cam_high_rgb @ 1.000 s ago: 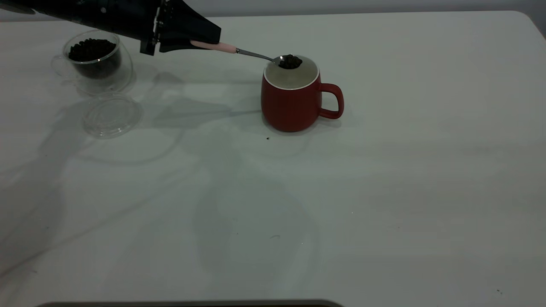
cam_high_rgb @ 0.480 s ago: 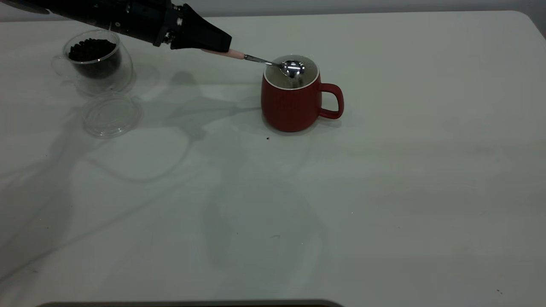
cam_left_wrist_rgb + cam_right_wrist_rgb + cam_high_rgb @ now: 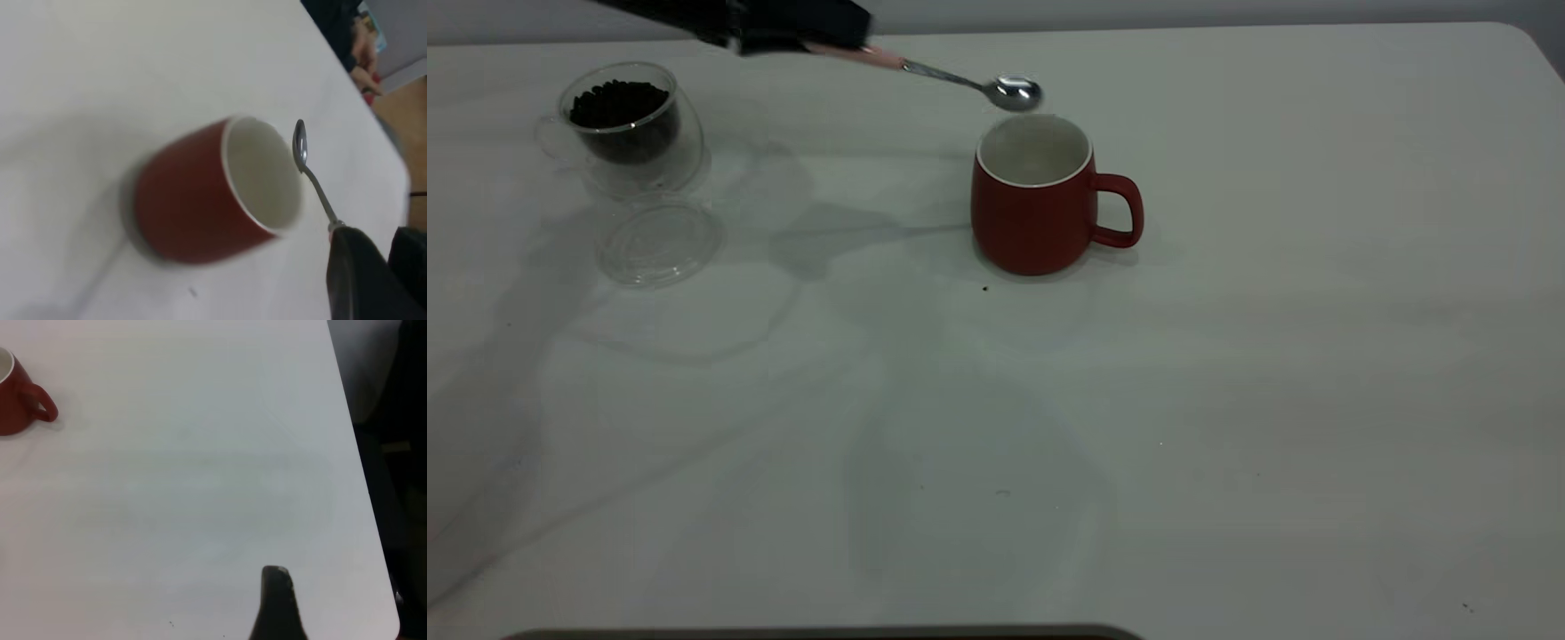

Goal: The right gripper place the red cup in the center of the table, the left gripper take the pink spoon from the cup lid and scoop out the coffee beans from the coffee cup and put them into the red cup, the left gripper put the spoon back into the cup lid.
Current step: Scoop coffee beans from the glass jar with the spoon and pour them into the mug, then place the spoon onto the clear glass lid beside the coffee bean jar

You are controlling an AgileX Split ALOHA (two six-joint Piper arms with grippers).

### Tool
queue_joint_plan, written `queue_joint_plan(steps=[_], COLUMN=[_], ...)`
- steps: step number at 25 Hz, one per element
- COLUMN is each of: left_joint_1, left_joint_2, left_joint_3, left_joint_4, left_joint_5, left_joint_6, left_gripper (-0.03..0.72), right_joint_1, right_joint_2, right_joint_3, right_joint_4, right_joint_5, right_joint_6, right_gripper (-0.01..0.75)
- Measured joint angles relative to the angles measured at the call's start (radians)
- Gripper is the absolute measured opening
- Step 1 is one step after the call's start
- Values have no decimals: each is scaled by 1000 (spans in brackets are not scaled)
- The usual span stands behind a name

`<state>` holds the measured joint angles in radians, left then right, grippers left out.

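The red cup (image 3: 1032,213) stands upright mid-table with its handle to the right; it also shows as the red cup (image 3: 193,207) and the red cup (image 3: 17,407). My left gripper (image 3: 852,40) is at the top left, shut on the handle of the pink spoon (image 3: 969,83). The spoon's metal bowl hangs empty just above the cup's far rim. From the left wrist, the pink spoon (image 3: 307,167) lies beside the cup's white mouth, held by my left gripper (image 3: 373,267). The coffee cup (image 3: 627,133) holds coffee beans (image 3: 618,93) at the far left. The cup lid (image 3: 660,242) lies before it. One finger of my right gripper (image 3: 280,607) shows over bare table (image 3: 200,487).
A tiny dark speck (image 3: 985,288) lies in front of the red cup. The table's right edge (image 3: 363,487) runs close to the right gripper. A person's hand (image 3: 363,47) shows beyond the table's right side. A dark strip (image 3: 827,633) borders the near edge.
The spoon carried beans over the red cup, dipped and tipped inside it, and has now risen out empty. The left gripper has lifted and drawn back to the left.
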<state>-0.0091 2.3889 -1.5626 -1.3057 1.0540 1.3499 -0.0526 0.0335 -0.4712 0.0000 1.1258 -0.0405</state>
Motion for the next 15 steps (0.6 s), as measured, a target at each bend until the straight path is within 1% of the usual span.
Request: queue_joint_plan(steps=[2, 5, 11, 15], left_joint_1=[29, 73, 164, 274], left_joint_2=[-22, -71, -245, -305], left_joint_3=[2, 62, 333, 485], left_joint_4=[32, 41, 1, -75], left_joint_5=[44, 58, -15, -39], left_joint_6=[-63, -111, -70, -12], left_gripper=[119, 119, 119, 119], right_joint_1=[0, 0, 0, 0], right_joint_2=[0, 0, 0, 0], right_joint_3=[0, 0, 0, 0], right_joint_4=[0, 0, 0, 0], right_joint_5=[0, 0, 0, 0], right_joint_6=[0, 0, 0, 0], right_gripper=[591, 591, 591, 591])
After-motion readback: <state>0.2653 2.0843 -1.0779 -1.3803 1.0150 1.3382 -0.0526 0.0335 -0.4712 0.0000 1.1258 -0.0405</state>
